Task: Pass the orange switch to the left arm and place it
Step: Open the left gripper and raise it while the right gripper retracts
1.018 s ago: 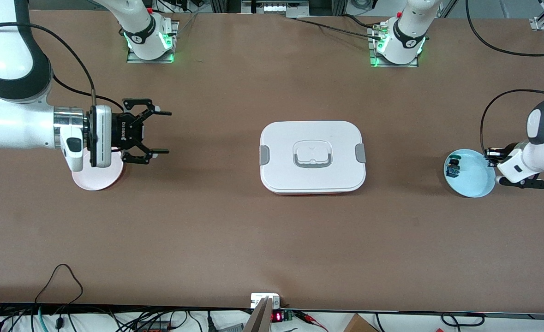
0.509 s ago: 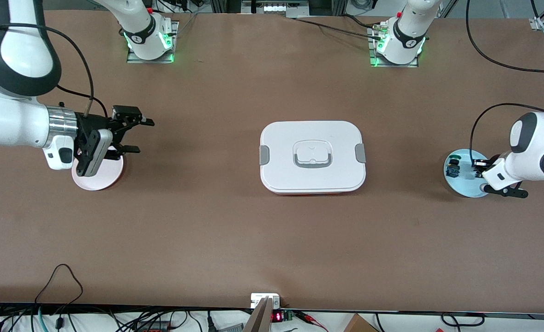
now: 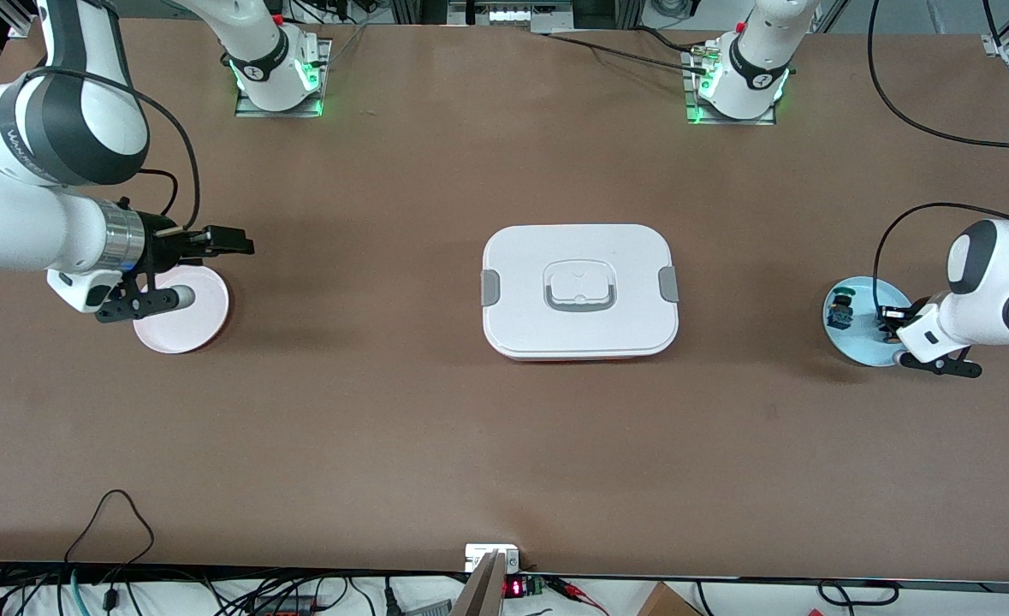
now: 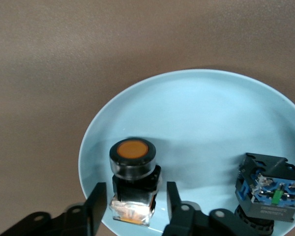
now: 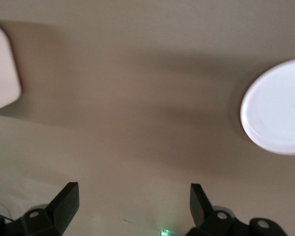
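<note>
The orange switch (image 4: 132,182), a black block with an orange cap and a silvery end, stands on the light blue plate (image 4: 201,123) at the left arm's end of the table. My left gripper (image 4: 135,188) is low over that plate (image 3: 859,346), open, with one finger on each side of the switch and a small gap on both sides. In the front view the left gripper (image 3: 885,329) hides the switch. The white box (image 3: 579,291) sits mid-table, closed. My right gripper (image 3: 243,248) hangs open and empty over the edge of a pinkish plate (image 3: 187,329).
A blue-and-green-capped switch (image 4: 270,191) lies on the same blue plate (image 3: 839,312), toward the box. The right wrist view shows a corner of the box (image 5: 2,69) and the pale plate (image 5: 278,108). Cables run along the table's near edge.
The left gripper came down across the blue plate and its jaws parted around the orange switch. The right arm turned its wrist and drew back toward its own end of the table.
</note>
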`<state>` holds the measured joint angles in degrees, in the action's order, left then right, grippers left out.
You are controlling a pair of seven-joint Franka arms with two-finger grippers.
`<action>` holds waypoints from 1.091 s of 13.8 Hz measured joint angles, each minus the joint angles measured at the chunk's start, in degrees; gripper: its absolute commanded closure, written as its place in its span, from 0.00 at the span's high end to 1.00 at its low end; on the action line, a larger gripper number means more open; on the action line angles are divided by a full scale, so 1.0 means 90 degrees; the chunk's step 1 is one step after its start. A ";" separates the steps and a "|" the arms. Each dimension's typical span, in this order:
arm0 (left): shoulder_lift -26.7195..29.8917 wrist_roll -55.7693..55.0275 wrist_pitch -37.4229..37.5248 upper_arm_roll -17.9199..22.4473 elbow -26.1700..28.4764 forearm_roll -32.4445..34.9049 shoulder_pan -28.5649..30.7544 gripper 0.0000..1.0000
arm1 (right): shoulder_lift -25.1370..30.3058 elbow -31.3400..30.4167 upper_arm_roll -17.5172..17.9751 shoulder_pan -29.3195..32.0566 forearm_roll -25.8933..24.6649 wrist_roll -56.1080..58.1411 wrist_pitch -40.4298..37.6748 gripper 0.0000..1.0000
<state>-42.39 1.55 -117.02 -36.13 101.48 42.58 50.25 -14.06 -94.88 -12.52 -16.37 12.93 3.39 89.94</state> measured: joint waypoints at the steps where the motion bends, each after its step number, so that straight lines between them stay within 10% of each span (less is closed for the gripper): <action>1: -0.0006 0.0001 -0.0014 0.0000 -0.0020 0.0000 0.0010 1.00 | 0.0029 0.0020 -0.0001 0.0001 -0.0382 -0.0107 -0.0075 1.00; 8: 0.0039 0.0360 -0.0049 -0.0380 -0.0508 -0.0112 0.0347 1.00 | 0.0262 0.0733 -0.0151 0.0602 -0.1360 -0.0256 0.0162 1.00; 15: 0.0345 0.1047 0.0358 -0.2181 -0.0682 -0.0241 0.1387 1.00 | 0.0387 0.1226 0.0750 0.1567 -0.1575 -0.0325 -0.0155 1.00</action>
<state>-39.28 10.98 -113.80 -55.76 95.35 40.41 62.74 -10.58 -83.84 -5.76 -2.26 -1.24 0.47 88.55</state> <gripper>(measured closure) 0.000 0.000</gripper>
